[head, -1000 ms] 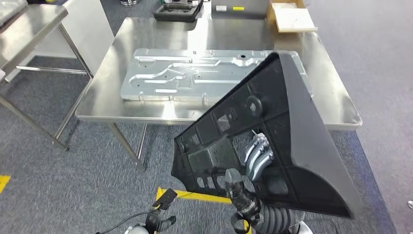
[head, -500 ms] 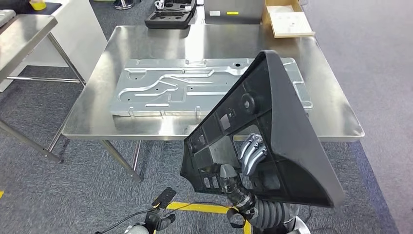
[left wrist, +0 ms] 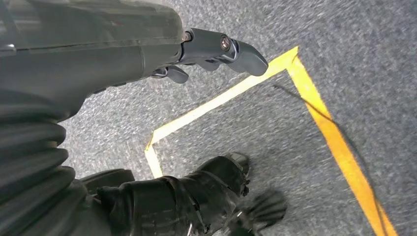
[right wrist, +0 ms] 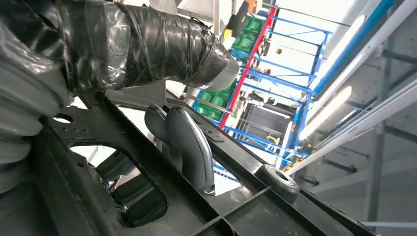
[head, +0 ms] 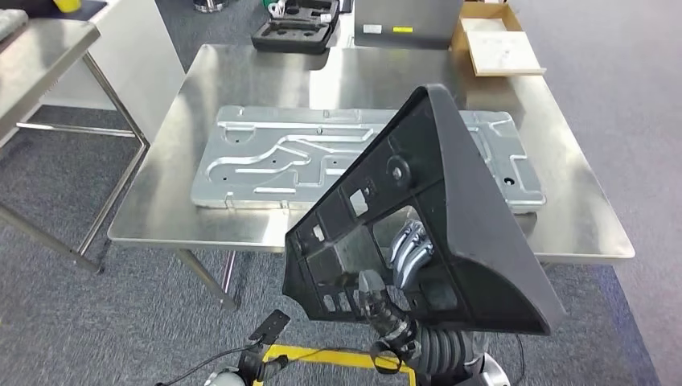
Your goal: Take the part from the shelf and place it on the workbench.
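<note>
**Head view: black part held up short of the workbench**

Head view showing the black part (head: 450, 217), a large ribbed triangular moulding, being held in the air by the right hand (head: 402, 265), fingers (head: 412, 245) hooking through one of its openings and thumb pressing the lower frame. Riding tilted, long axis running from low near the robot's body up and away toward the workbench (head: 563, 233), apex leaning over the near edge while the broad base hangs off the bench, above the carpet (head: 96, 322). Sitting above and ahead of the holding hand, so the coming move seemingly turning on pushing forward and lowering, laying that long axis down along the steel top.

Right wrist view confirming the grip: grey fingers (right wrist: 189, 145) curling over a rib of the part, wrapped tightly, not slack.

Lying flat on the workbench, a grey stamped metal panel (head: 322, 157), taking up most of the middle; bare steel remaining along the near edge and at the right side. Judging this the likely hazard: setting the part down on or against the panel, or too near the edge.

Left wrist view looking down along the left hand (left wrist: 216, 51), hanging low beside the body over yellow floor tape (left wrist: 221, 98), fingers loosely curled, holding nothing, well away from the part. Right hand clearly the nearer and the only one engaged.

Farther back, a black foam-lined case (head: 293, 32) and a cardboard box (head: 499, 44) resting at the far edge.
</note>
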Controlling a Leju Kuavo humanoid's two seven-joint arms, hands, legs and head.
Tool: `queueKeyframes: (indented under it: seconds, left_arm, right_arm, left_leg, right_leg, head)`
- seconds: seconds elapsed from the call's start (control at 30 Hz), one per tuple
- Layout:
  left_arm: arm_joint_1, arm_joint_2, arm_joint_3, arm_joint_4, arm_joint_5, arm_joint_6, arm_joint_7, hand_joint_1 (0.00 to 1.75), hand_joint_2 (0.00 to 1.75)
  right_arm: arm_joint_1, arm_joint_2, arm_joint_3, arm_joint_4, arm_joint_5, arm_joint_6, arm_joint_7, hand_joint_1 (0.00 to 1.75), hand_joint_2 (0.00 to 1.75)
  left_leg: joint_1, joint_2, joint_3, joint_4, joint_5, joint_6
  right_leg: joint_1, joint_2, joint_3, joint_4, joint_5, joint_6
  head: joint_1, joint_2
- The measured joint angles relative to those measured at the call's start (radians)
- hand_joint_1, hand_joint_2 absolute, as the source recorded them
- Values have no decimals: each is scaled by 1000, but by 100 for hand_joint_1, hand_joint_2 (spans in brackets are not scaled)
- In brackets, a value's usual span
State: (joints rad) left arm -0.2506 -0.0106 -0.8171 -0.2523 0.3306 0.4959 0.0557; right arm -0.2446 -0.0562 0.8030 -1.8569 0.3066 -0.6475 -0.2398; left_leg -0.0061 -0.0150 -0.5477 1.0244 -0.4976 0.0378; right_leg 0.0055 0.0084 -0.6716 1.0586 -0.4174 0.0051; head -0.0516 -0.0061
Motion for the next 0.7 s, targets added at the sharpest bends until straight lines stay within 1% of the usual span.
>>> queueKeyframes:
  seconds: [0.03,0.07,0.13,0.17,0.2,0.27,0.3,0.33,0.37,0.4,0.43,0.47,0.5,0.53,0.57,0.63,0.67,0.7]
  left_arm:
    - [1,-1,0,0,-2,1,7,0,175]
    - [1,-2,0,0,-4,2,13,0,175]
    - [1,-2,0,0,-7,4,18,0,175]
    - [0,-2,0,0,-7,4,19,0,175]
    - [-1,-2,0,0,-7,5,19,0,175]
    - [-1,-2,0,0,-8,6,21,0,175]
    - [0,-1,0,0,-7,6,22,0,175]
    - [1,-1,0,0,-7,6,23,0,175]
    - [2,-1,0,1,-7,5,23,0,175]
    - [2,-1,0,1,-7,3,23,0,175]
    - [1,0,0,1,-7,1,23,0,175]
    - [1,0,0,1,-7,-3,22,0,175]
    - [0,0,0,1,-7,-6,21,0,175]
    - [1,0,0,1,-7,-8,20,0,175]
    - [2,0,0,1,-7,-9,18,0,175]
    - [5,1,0,1,-6,-9,15,0,175]
    - [6,1,0,1,-6,-9,13,0,175]
    - [5,1,0,1,-6,-9,11,0,175]
  right_arm:
    - [-2,0,0,1,2,4,3,175,175]
    - [-4,-1,0,2,5,6,7,175,175]
    - [-8,-1,0,2,8,10,12,175,175]
    - [-11,-1,0,2,9,11,12,175,175]
    - [-14,-1,0,2,10,12,12,175,175]
    - [-17,-1,0,3,12,13,12,175,175]
    - [-18,-1,0,3,13,14,13,175,175]
    - [-18,-1,0,4,15,14,14,175,175]
    - [-18,-1,0,5,19,16,16,175,175]
    - [-19,-1,0,5,28,19,21,175,175]
    - [-22,-1,0,5,40,23,28,175,175]
    - [-26,-2,0,4,52,29,37,175,175]
    - [-31,-3,0,2,64,38,48,175,175]
    - [-36,-5,-1,-2,74,49,58,175,175]
    - [-40,-8,-2,-7,82,60,69,175,175]
    - [-46,-16,-4,-17,90,77,84,175,175]
    - [-48,-20,-6,-22,91,81,87,175,175]
    - [-51,-24,-7,-25,92,84,88,175,175]
  left_leg:
    - [-1,-1,1,3,-5,-5]
    - [-2,-2,2,4,-7,-10]
    - [-3,0,2,13,-16,-20]
    - [-2,1,-7,33,-29,-25]
    - [-1,3,-25,72,-50,-32]
    - [6,5,-88,187,-101,-43]
    - [9,6,-119,236,-117,-48]
    - [13,6,-138,258,-115,-52]
    - [16,7,-141,245,-94,-57]
    - [18,7,-126,197,-57,-60]
    - [21,8,-101,130,-17,-62]
    - [20,8,-79,71,7,-62]
    - [18,8,-63,29,19,-58]
    - [15,8,-56,8,23,-51]
    - [12,8,-55,7,21,-43]
    - [14,8,-51,1,36,-25]
    - [15,9,-49,-4,40,-20]
    - [17,9,-46,-8,43,-13]
  right_leg:
    - [3,0,2,-17,10,-6]
    - [4,1,4,-18,7,-10]
    - [-2,1,16,-26,13,-18]
    - [-5,0,23,-31,13,-21]
    - [-8,-1,29,-36,12,-23]
    - [-10,-2,34,-37,8,-29]
    - [-11,-2,35,-36,5,-30]
    - [-12,-1,35,-34,2,-30]
    - [-14,0,36,-31,-1,-29]
    - [-16,1,38,-28,-4,-26]
    - [-18,2,41,-24,-8,-22]
    - [-20,3,43,-22,-11,-18]
    - [-20,3,43,-20,-12,-12]
    - [-20,4,42,-19,-13,-6]
    - [-19,4,41,-19,-12,0]
    - [-18,4,39,-17,-16,12]
    - [-18,3,34,-4,-27,17]
    - [-18,2,20,28,-48,21]
  head:
    - [0,0]
    - [1,0]
    - [1,0]
    - [0,0]
    - [-1,0]
    - [-3,0]
    - [-3,0]
    - [-3,0]
    - [-3,0]
    - [-3,0]
    - [-3,0]
    - [-3,0]
    - [-4,0]
    - [-4,0]
    - [-4,0]
    - [-4,0]
    - [-3,0]
    - [-1,0]
